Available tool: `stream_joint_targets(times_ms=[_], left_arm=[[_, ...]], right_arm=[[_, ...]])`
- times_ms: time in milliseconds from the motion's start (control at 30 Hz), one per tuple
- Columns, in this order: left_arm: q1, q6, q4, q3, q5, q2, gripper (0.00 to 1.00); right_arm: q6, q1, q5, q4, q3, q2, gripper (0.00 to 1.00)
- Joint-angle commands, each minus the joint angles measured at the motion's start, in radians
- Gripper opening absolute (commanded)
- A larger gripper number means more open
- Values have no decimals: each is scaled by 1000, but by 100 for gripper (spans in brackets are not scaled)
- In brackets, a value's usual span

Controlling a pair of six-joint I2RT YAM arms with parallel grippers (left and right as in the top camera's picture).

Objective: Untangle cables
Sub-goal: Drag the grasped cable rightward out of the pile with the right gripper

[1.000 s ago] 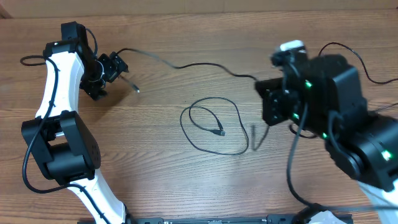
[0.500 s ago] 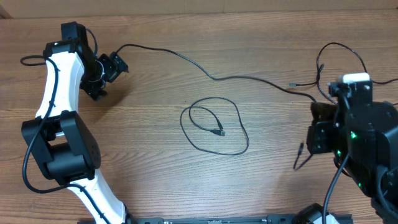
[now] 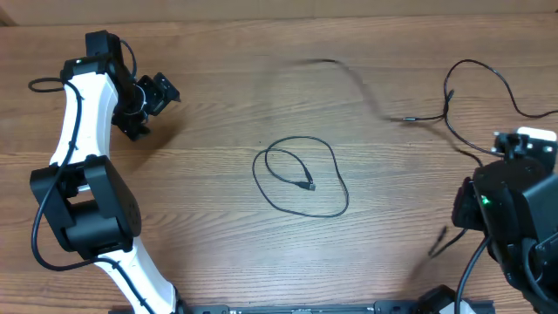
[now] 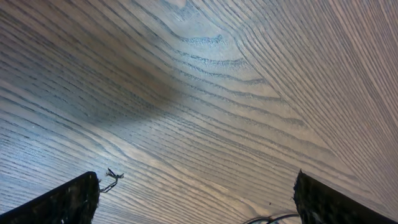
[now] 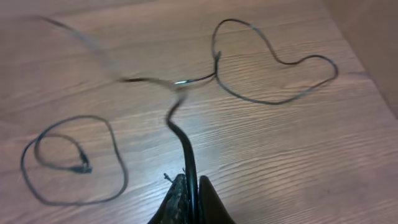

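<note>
Black thin cord (image 5: 186,149), pinched by the right gripper (image 5: 189,182), is already clear of the coiled black cable (image 3: 306,185); left gripper (image 4: 196,199) is gaping empty.

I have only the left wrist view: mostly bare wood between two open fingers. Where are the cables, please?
Observer: One looped cable lies flat at the middle of the table, apart from both arms.
Operator: What does the right gripper do?
Observer: The right gripper is shut on a second cable, at the right side of the table.
Operator: Does that cable touch the loop?
Observer: No; overhead, it lies beyond and right of the loop, with bare wood between them.
</note>
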Motion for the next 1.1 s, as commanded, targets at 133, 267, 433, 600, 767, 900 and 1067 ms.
stream_joint_targets(times_ms=[133, 267, 433, 600, 767, 900, 1067], left_arm=[[3, 12, -3, -5, -6, -9, 99], [3, 12, -3, -5, -6, -9, 100], [2, 12, -3, -5, -5, -9, 100], [-1, 12, -3, -5, -6, -9, 99], [0, 12, -3, -5, -5, -9, 100], [-1, 12, -3, -5, -5, -9, 100], [0, 12, -3, -5, -5, -9, 100]], right_arm=[[74, -15, 90, 5, 21, -13, 4], [74, -15, 90, 4, 21, -13, 4], [74, -15, 61, 4, 21, -13, 4], [126, -15, 49, 0, 21, -13, 4], [210, -23, 107, -27, 21, -13, 4], [219, -65, 148, -34, 19, -13, 4], [235, -157, 164, -34, 19, -13, 4]])
